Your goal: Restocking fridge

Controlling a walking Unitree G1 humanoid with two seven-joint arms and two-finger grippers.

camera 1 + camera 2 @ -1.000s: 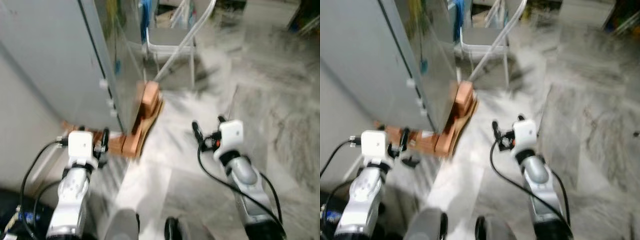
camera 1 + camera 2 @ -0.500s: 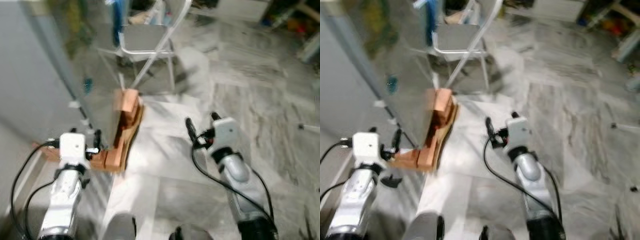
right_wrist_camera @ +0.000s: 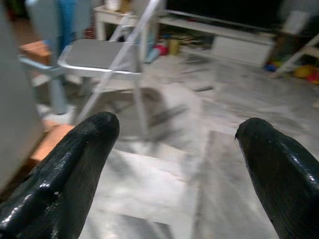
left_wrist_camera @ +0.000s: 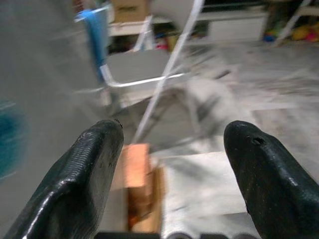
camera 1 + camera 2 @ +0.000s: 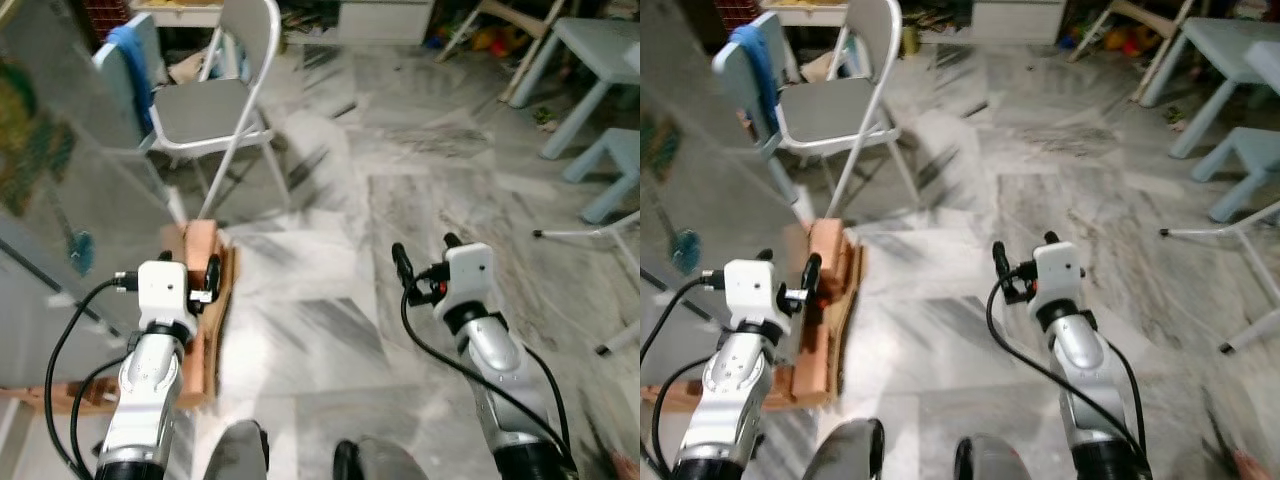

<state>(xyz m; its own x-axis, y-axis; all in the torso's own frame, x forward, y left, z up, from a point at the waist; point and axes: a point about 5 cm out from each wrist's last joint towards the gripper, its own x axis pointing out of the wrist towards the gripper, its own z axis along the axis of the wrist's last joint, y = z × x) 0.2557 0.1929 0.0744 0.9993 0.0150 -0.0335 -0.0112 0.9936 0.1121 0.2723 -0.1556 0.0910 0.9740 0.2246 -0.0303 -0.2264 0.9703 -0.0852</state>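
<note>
The grey fridge [image 5: 40, 220] stands at the far left, its side panel carrying coloured stickers, and it rests on orange wooden blocks [image 5: 203, 300]. My left gripper [image 4: 169, 144] is held out low beside those blocks, open and empty. Over the bare marble floor to the right, my right gripper [image 5: 424, 250] is also open with nothing between its fingers [image 3: 75, 164]. No food item shows in these frames.
A grey folding chair and a light blue chair with a blue cloth [image 5: 125, 45] over its back stand just past the fridge. A light blue table [image 5: 590, 50] and stool [image 5: 612, 165] are at the right. Clutter and a low white cabinet [image 5: 385, 18] line the far wall.
The camera has swung to the right: the fridge has slid to the left edge, and the table and stool have come into view. Both arms have moved round with it, still open.
</note>
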